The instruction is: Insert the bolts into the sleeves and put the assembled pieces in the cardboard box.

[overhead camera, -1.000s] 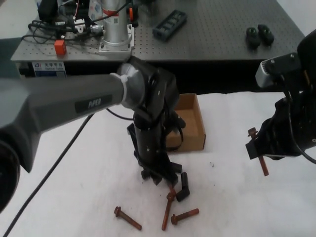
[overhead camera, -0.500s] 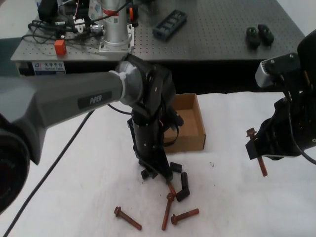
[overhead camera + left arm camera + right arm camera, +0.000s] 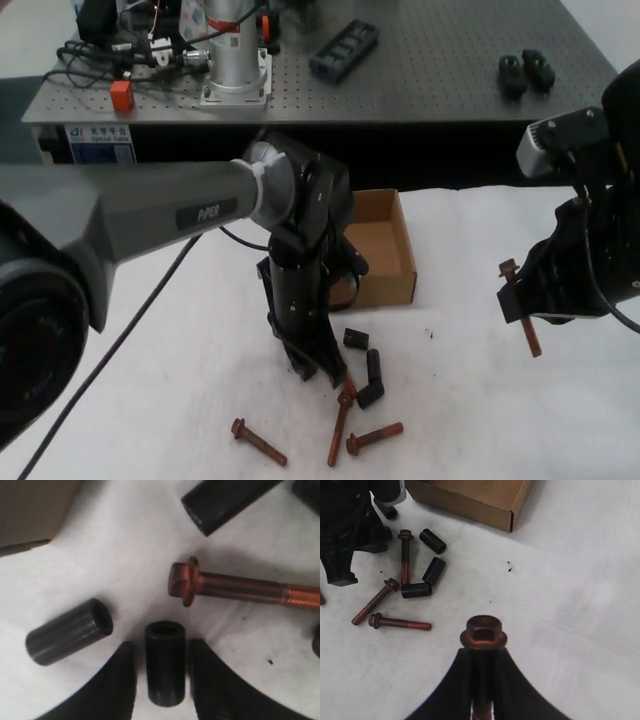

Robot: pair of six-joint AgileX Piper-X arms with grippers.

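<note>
Black and short, a plain cylindrical sleeve (image 3: 165, 662) lies on the white cloth (image 3: 150, 400) that covers the bench. The left gripper (image 3: 165, 677) stands over it with one finger on each side. Its jaws are open only a little wider than the sleeve, and a thin strip of cloth shows on both sides, so I judge that nothing is gripped yet. In the high view this gripper points down on the near side of the brown cardboard box (image 3: 390, 288). The right gripper (image 3: 482, 680) waits well apart at the right, raised above the cloth. Its jaws are closed on the shank of a rust-coloured bolt (image 3: 483, 632) with a flanged hexagonal head, and the head stands out beyond the fingertips. Close to the chosen sleeve lie a second black sleeve (image 3: 70, 632), a third black sleeve (image 3: 225, 500) and a loose rusty bolt (image 3: 235, 587), whose head comes near the sleeve's open end. The step in hand seems to be the picking of this sleeve. To do it well, the left jaws should close evenly at the middle of its length, so that the smooth round body does not roll away and the bore stays free at both ends. The lift should go straight up, so that the fingers do not drag the neighbours. After that, the bore must be turned toward the held bolt and put on one line with its shank, which seems a little tilted in the high view.
</note>
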